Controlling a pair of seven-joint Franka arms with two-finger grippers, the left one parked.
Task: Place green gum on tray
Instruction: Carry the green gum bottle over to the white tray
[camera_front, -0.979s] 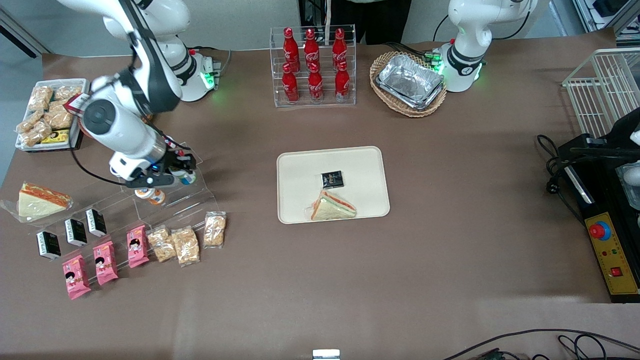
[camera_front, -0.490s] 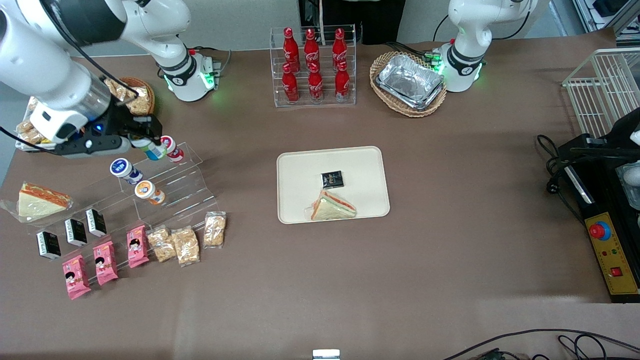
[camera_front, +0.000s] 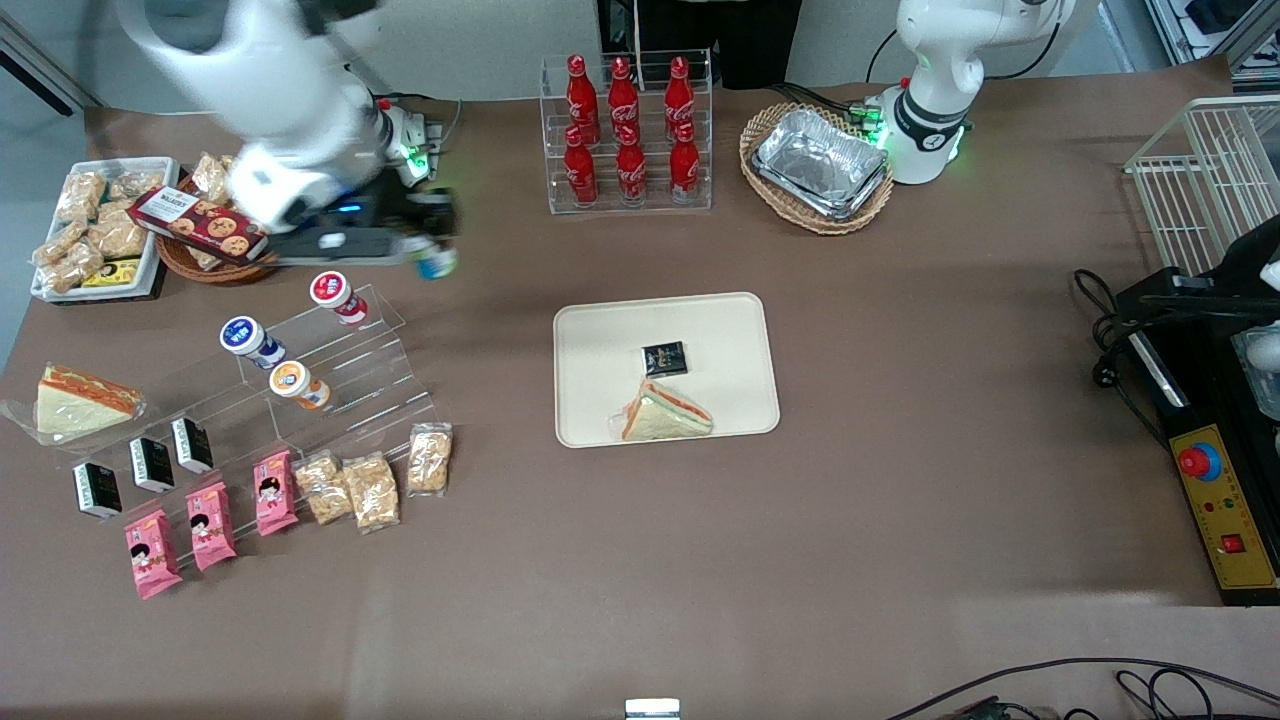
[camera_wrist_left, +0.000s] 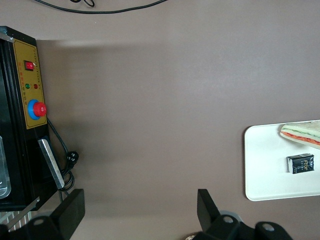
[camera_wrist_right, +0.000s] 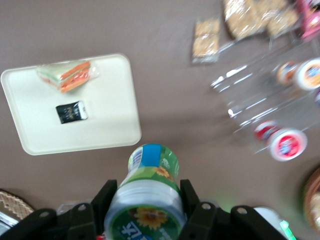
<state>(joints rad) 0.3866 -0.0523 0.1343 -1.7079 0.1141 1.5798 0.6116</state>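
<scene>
My right gripper (camera_front: 432, 252) is shut on the green gum (camera_front: 436, 265), a small canister with a green lid, and holds it in the air between the clear stepped stand (camera_front: 340, 370) and the tray (camera_front: 590, 330). In the right wrist view the green gum (camera_wrist_right: 147, 192) sits clamped between my two black fingers (camera_wrist_right: 107, 200), with the beige tray (camera_wrist_right: 115, 125) below it, some way off. The tray holds a wrapped sandwich (camera_front: 665, 413) and a small black packet (camera_front: 664, 358).
Red-, blue- and orange-lidded canisters (camera_front: 335, 297) stand on the clear stand. Snack packets (camera_front: 360, 490) lie nearer the front camera. A rack of red cola bottles (camera_front: 625, 135), a wicker basket with foil trays (camera_front: 818, 165) and a cookie basket (camera_front: 205, 235) stand farther from it.
My gripper has lifted the green gum off the clear stand and carried it up and sideways toward the tray. The other canisters stay on the stand.
</scene>
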